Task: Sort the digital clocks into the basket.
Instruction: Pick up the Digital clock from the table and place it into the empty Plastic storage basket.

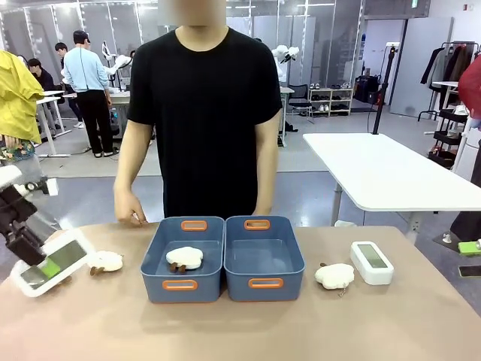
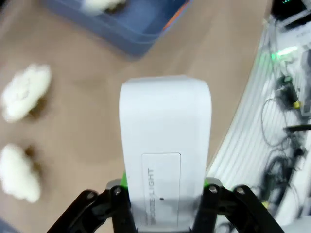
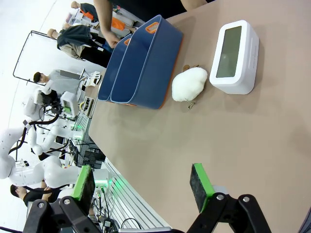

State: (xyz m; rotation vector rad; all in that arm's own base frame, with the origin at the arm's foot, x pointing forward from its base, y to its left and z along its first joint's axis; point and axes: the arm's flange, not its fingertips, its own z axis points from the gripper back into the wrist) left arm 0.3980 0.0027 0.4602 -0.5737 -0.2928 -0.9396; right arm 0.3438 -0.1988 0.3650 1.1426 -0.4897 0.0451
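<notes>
One white digital clock (image 1: 54, 262) hangs tilted just above the table's left end, with my left gripper (image 1: 43, 268) shut on it. In the left wrist view the same clock (image 2: 165, 136) stands up between the green pads of that gripper (image 2: 165, 194). The other clock (image 1: 371, 262) lies screen-up on the table at the right, also seen in the right wrist view (image 3: 234, 56). My right gripper (image 3: 142, 187) is open and holds nothing, well short of that clock. Two alike blue baskets stand side by side mid-table: the left one (image 1: 156, 265) holds a plush, the right one (image 1: 267, 259) is empty.
Cream cloud plush toys lie left of the baskets (image 1: 105, 261) and between the right basket and the clock (image 1: 334, 275). A person (image 1: 203, 113) stands at the far edge, one hand (image 1: 129, 207) near the left basket's back corner. The table's front strip is bare.
</notes>
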